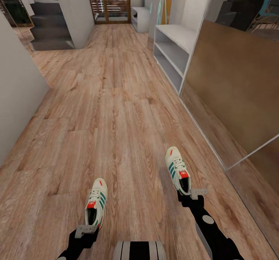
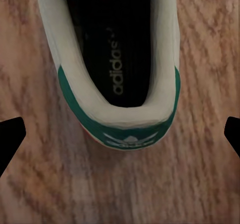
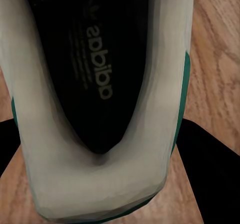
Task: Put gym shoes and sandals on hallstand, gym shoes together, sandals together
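Observation:
Two cream gym shoes with green stripes are before me, the left one on the wood-plank corridor floor (image 1: 116,109) and the right one held above it, toes pointing away from me. My left gripper (image 1: 87,229) hovers just behind the heel of the left gym shoe (image 1: 96,204). In the left wrist view that gripper (image 2: 120,139) is open, its fingertips (image 2: 10,139) wide of the heel (image 2: 120,129). My right gripper (image 1: 193,194) is at the heel of the right gym shoe (image 1: 178,171), and its fingers (image 3: 210,174) press both sides of the heel (image 3: 100,184). The hallstand (image 1: 140,18) stands far down on the right. The two sandals are out of view.
A nearer low white unit (image 1: 170,50) with two open tiers lines the right wall, beyond a brown glass-fronted panel (image 1: 232,89). A grey wall (image 1: 19,97) bounds the left. Stairs (image 1: 48,27) and a slatted door (image 1: 110,0) lie at the far end.

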Motion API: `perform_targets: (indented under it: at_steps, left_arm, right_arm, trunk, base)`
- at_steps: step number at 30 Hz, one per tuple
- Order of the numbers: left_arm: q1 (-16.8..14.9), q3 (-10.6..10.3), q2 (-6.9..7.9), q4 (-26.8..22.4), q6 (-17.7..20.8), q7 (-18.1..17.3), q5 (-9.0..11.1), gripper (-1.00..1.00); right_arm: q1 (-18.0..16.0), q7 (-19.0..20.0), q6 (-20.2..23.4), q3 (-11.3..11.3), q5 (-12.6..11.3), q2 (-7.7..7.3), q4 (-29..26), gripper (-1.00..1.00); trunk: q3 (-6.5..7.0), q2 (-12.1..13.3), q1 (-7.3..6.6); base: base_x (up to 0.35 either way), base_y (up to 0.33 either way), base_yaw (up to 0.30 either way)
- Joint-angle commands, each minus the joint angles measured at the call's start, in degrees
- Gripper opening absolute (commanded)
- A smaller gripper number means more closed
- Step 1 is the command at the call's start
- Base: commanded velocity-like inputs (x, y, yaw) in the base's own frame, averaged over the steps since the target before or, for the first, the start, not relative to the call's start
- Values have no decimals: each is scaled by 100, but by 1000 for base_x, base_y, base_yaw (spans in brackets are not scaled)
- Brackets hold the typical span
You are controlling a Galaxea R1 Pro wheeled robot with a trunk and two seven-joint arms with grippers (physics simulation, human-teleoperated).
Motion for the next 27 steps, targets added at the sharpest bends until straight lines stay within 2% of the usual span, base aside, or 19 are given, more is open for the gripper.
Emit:
perform_targets:
  at_steps: [1, 6, 11, 16, 23, 27]
  left_arm:
    - [-3, 46, -3, 4, -23, -32, -54, 100]
    - [-4, 73, -1, 4, -60, -31, -49, 100]
    - [-4, 70, 8, 49, -519, -24, -39, 100]
    - [-3, 73, 6, 80, -599, -23, -37, 100]
    - [-5, 70, 12, 88, -626, -23, -37, 100]
    - [-3, 70, 14, 87, -630, -23, -37, 100]
  right_arm:
    - [-2, -10, -15, -4, 33, 1, 2, -100]
    - [-2, -10, -15, -2, 35, 1, 5, -100]
    - [-1, -11, -17, 4, 39, -6, 7, -100]
    - [-2, -13, -16, 5, 41, -8, 7, -100]
    - [-2, -11, -16, 5, 41, -8, 7, -100]
    - [-2, -12, -18, 5, 41, -8, 7, -100]
  trunk:
    - [-4, -1, -1]
    - [-115, -8, 12]
    - [-182, -12, 20]
    - [-182, -12, 20]
    - [-337, -21, 38]
    - [-337, -21, 38]
  base:
    - [0, 0, 0]
    - [0, 0, 0]
    - [0, 0, 0]
    - [0, 0, 0]
    - [0, 0, 0]
    - [0, 0, 0]
